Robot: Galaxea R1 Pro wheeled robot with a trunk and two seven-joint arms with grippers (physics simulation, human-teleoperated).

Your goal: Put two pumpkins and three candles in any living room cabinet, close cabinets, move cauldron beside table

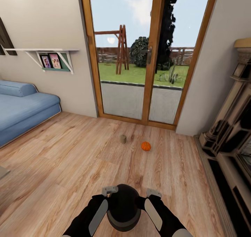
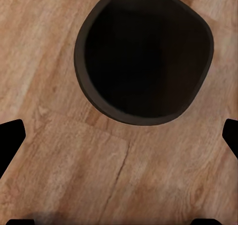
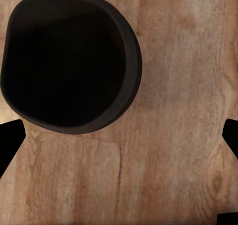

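Observation:
A small orange pumpkin [image 1: 145, 145] lies on the wood floor in front of the glass door. A short grey-beige candle [image 1: 123, 139] stands just left of it, a hand's width away. Both are well ahead of my arms. The cabinet and the table are out of view. In the left wrist view my left gripper [image 2: 119, 140] is open, its black fingertips [image 2: 10, 140] wide apart above bare floor. My right gripper [image 3: 119, 140] is open in the same way over the floor. A dark round body [image 1: 123, 209] sits between my forearms; it is the cauldron.
A blue sofa [image 1: 21, 108] runs along the left wall under a white shelf [image 1: 45, 50] with photos. An ornate dark-and-cream unit [image 1: 230, 132] lines the right wall. A wood-framed glass door [image 1: 150, 56] closes the far side. Open floor lies between me and the pumpkin.

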